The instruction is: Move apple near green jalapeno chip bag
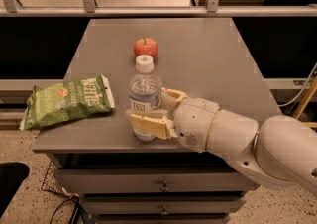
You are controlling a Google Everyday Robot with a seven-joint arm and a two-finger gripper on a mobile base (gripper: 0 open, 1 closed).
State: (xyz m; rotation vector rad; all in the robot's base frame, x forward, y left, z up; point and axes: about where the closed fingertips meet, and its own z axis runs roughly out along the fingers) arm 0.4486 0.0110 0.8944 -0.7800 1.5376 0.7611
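The red-orange apple (pixel 145 47) sits on the grey table (pixel 208 59), mid-back, behind the water bottle. The light-green jalapeno chip bag (pixel 67 101) lies at the table's left front edge, well apart from the apple. My gripper (pixel 148 108) is at the front of the table, by the water bottle, far short of the apple. Its fingers are spread open: one yellowish finger (pixel 148 125) crosses in front of the bottle's base and the other (pixel 171 98) is at the bottle's right. It holds nothing.
A clear plastic water bottle (pixel 144 94) with a white cap stands upright between my gripper and the apple. My white arm (pixel 247 141) comes in from the lower right. Drawers (pixel 163 186) sit under the tabletop. A metal rail (pixel 158 11) runs behind the table.
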